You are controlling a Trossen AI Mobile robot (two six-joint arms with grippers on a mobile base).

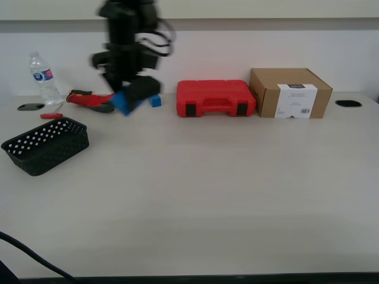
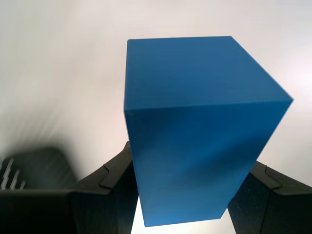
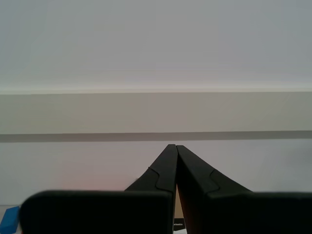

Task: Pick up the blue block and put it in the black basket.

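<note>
The blue block [image 1: 124, 102] is clamped in my first gripper [image 1: 128, 96] and hangs tilted above the table at the back of the exterior view's left. In the first wrist view the block [image 2: 195, 131] fills the frame between the two black fingers [image 2: 114, 178]. The black basket [image 1: 56, 148] sits on the table to the left of and nearer than the block, with nothing showing inside it. My second gripper [image 3: 173, 148] is shut and empty, pointing at a pale wall; I cannot find it in the exterior view.
A small blue cube [image 1: 155, 101] lies just right of the held block. A red case [image 1: 215, 98] and a cardboard box [image 1: 289, 93] stand at the back. A water bottle [image 1: 43, 78], a red and black work glove and a small screwdriver [image 1: 51, 115] are behind the basket.
</note>
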